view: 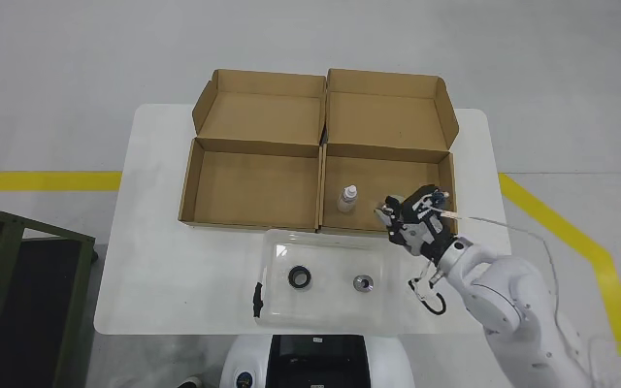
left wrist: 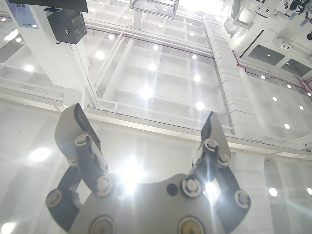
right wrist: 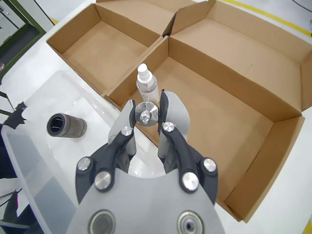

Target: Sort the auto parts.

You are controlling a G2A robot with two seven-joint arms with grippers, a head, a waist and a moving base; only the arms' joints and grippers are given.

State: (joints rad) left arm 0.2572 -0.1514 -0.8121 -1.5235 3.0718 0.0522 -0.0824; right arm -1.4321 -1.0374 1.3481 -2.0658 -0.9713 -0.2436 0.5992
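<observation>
My right gripper is shut on a small round silver metal part. It hangs above the front wall of the right cardboard box, just past the clear plastic tray; the same gripper appears in the top view. A small spray bottle stands upright inside that box, right behind the fingertips. A dark cylindrical bearing lies in the tray, and another small metal part sits to its right. My left gripper is open, holds nothing and points at the ceiling.
The left cardboard box has nothing inside. Both boxes have their lids folded back at the table's far side. A black piece hangs on the tray's left rim. Bare white table lies to the left, and a green cart stands beyond it.
</observation>
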